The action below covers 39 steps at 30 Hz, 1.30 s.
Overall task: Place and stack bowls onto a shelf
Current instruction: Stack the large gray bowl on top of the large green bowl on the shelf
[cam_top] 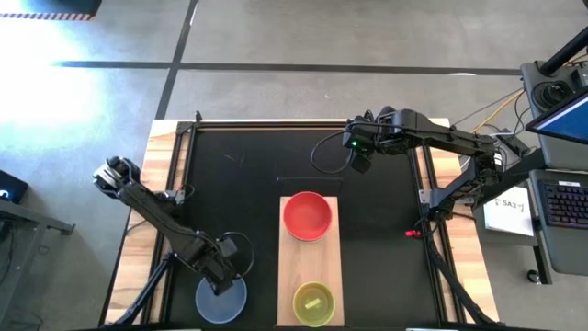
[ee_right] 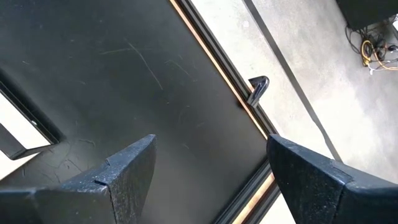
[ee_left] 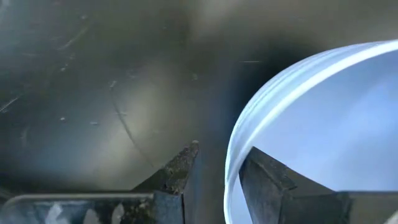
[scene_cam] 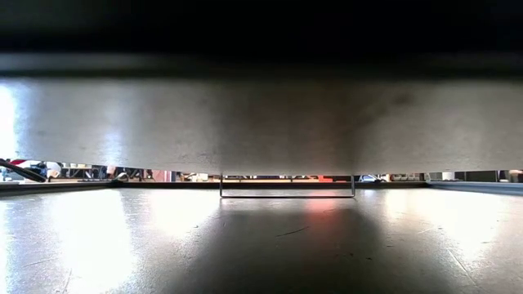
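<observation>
The pale wooden shelf [cam_top: 310, 267] lies on the black table, at the middle near side. A red bowl [cam_top: 306, 215] sits on the shelf's far end and a yellow bowl [cam_top: 313, 303] on its near end. A grey-blue bowl [cam_top: 220, 300] rests on the table at the near left. My left gripper [cam_top: 223, 274] is low over the grey-blue bowl's far rim, with its fingers a little apart and one on each side of the rim [ee_left: 229, 180]. My right gripper [cam_top: 360, 158] is open and empty above the table's far right. My left gripper comes from above with one finger [ee_left: 273, 186] inside the grey-blue bowl and one finger [ee_left: 180, 177] outside, at the far rim. A dark gap shows between the outer finger and the rim. I cannot tell whether the inner finger touches the wall.
Wooden side strips and black frame rails run along the table's left and right edges [cam_top: 427, 184]. Open black tabletop [cam_top: 239, 184] lies between the arms and the far edge. A laptop and papers [cam_top: 514, 207] stand off the table to the right.
</observation>
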Tool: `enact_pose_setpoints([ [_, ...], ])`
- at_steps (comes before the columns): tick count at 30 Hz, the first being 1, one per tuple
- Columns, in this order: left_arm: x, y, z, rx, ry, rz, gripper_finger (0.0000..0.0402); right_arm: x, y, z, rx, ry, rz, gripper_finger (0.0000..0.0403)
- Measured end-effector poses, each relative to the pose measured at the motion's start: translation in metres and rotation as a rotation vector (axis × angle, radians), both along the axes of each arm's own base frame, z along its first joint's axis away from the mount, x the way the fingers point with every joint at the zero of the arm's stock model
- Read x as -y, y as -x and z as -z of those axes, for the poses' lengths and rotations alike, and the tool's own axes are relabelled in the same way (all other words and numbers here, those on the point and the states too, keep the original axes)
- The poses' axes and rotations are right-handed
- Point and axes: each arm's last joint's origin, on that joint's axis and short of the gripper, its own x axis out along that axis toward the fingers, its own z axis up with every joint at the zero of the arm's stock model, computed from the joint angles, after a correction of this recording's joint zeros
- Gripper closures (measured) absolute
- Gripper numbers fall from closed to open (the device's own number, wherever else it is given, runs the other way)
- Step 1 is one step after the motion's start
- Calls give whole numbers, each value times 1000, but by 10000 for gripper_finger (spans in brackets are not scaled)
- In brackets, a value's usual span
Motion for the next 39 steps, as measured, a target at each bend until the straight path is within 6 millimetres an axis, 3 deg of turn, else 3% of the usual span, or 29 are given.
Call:
enact_pose_setpoints([
  [9,3,-3,7,-5,-1,25,322,0,0,0,1,0,0,111],
  [15,2,-7,12,-11,-8,49,388,0,0,0,0,0,0,117],
  [22,-5,-11,5,15,0,20,400,0,0,0,-11,2,-16,124],
  [29,-22,-22,-32,96,-34,1,402,0,0,0,-20,3,-31,125],
  [35,-46,-37,-79,147,-118,-10,402,-4,-2,2,-7,-123,-102,125],
  [39,-61,-52,-117,280,-172,-3,402,-7,-3,3,3,-250,-200,125],
])
